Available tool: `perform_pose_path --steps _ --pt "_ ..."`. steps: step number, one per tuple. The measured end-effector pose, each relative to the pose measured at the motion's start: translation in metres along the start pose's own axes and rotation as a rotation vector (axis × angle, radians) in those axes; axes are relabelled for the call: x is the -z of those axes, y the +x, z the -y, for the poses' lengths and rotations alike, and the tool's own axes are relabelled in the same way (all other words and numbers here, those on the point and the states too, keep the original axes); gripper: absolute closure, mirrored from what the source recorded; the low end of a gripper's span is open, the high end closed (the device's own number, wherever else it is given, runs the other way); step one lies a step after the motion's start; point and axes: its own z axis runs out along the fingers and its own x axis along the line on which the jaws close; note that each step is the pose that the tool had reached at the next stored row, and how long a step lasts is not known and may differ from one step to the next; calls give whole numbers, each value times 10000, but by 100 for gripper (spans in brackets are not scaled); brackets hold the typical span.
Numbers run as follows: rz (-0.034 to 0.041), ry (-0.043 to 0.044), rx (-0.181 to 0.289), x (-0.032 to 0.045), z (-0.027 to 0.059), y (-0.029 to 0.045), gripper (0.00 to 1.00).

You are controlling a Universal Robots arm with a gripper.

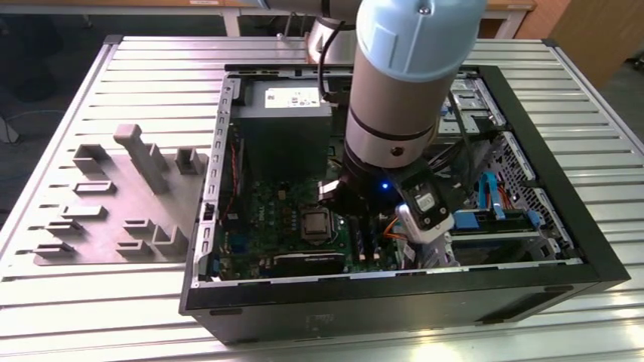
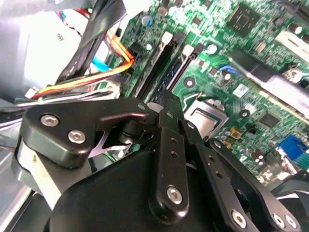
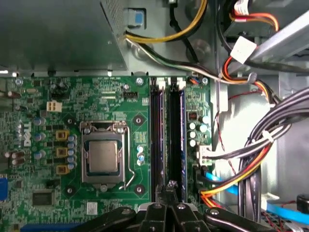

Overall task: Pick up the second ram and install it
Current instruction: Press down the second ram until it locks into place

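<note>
Exterior view: a pale-blue robot arm point(image 1: 408, 75) reaches down into an open computer case point(image 1: 563, 249) lying on its side on a slatted metal table point(image 1: 151, 68), its wrist low over the middle of the frame, above the green motherboard point(image 1: 292, 215). A grey moulded parts tray point(image 1: 121, 204) sits at the exterior view's left, just beside the case, with no memory stick visible in its pockets.

In the first wrist view the gripper point(image 3: 169, 186) hangs directly over the two long black memory slots point(image 3: 157, 135) that run beside the processor socket point(image 3: 104, 154). Its black fingers point(image 3: 175, 212) are drawn together until the tips meet, with nothing visible between them. That pinched posture, held on the line of the slots, looks suited to pressing down on a board's thin top edge rather than carrying one.

The second ram point(image 3: 177, 140) appears to stand edge-on in the slot farther from the socket, a slim bluish strip flanked by the slot's walls. Whether its end latches have closed cannot be told. Bundled cables point(image 3: 256, 159) lie close beside the slots, on the side away from the socket, but leave the fingers free access.
</note>
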Motion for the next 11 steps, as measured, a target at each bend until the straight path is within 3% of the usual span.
perform_pose_path --steps 8,11 --pt "0 -21 -1 -17 -177 6 89" --pt "-1 -20 0 -16 -204 7 89"
